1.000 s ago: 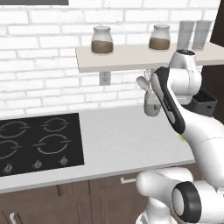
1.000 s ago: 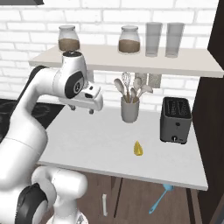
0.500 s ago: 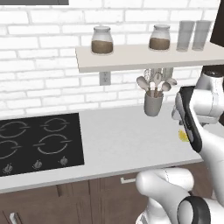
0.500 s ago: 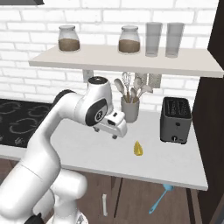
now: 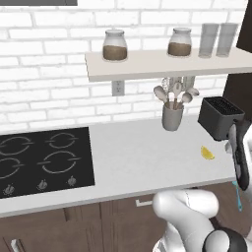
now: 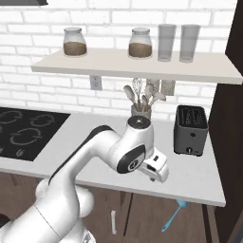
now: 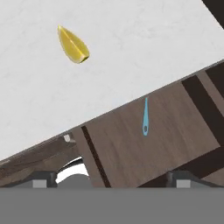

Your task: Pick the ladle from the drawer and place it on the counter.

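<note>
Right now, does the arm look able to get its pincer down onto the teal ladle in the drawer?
Probably yes. The ladle's handle lies in plain sight on the drawer's wood floor, just beyond the counter edge, with the bowl end partly hidden under that edge. The pincer is open and looks toward it, though still well above.

Left base cam: behind arm, on its left, looks fwd & down over the counter (image 5: 142,157) at mid range. Right base cam: same, from the arm's right. Both share the shelf (image 5: 162,64), utensil cup (image 5: 172,117), toaster (image 6: 191,130) and stove (image 5: 42,160). Hand cam: close, tilted, looks down at counter edge, a yellow wedge (image 7: 72,44) & cabinet front (image 7: 144,148).
</note>
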Robot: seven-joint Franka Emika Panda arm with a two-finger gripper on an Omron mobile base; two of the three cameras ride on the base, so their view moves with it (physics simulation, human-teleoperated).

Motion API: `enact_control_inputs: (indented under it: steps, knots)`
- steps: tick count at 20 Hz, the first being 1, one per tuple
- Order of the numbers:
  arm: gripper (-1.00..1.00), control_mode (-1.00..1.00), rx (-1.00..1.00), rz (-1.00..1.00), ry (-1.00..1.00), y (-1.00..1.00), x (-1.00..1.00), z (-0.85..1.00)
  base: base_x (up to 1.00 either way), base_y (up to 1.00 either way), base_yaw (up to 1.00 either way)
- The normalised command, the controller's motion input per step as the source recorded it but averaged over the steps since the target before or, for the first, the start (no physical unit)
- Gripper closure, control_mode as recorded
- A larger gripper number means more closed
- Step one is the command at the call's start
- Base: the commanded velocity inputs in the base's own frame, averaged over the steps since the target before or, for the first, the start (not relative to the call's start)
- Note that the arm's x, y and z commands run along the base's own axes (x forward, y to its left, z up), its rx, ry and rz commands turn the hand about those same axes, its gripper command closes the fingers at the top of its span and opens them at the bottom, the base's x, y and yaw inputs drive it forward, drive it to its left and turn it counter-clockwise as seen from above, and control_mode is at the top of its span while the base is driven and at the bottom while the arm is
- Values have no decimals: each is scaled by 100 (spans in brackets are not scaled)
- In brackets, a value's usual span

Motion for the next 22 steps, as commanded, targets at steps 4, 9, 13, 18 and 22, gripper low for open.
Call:
enact_control_inputs:
  steps: [4,9,13,18,22]
  knots:
    - [-100,-100,0,0,-8,-33,-89,-84,0,0,0]
    - [-100,-100,-1,0,3,-1,-22,-87,0,0,0]
    - [-100,-100,0,0,27,-9,21,-42,0,0,0]
    - [-100,-100,0,1,22,-16,22,-51,0,0,0]
    - [-100,-100,0,6,7,-36,8,-39,0,0,0]
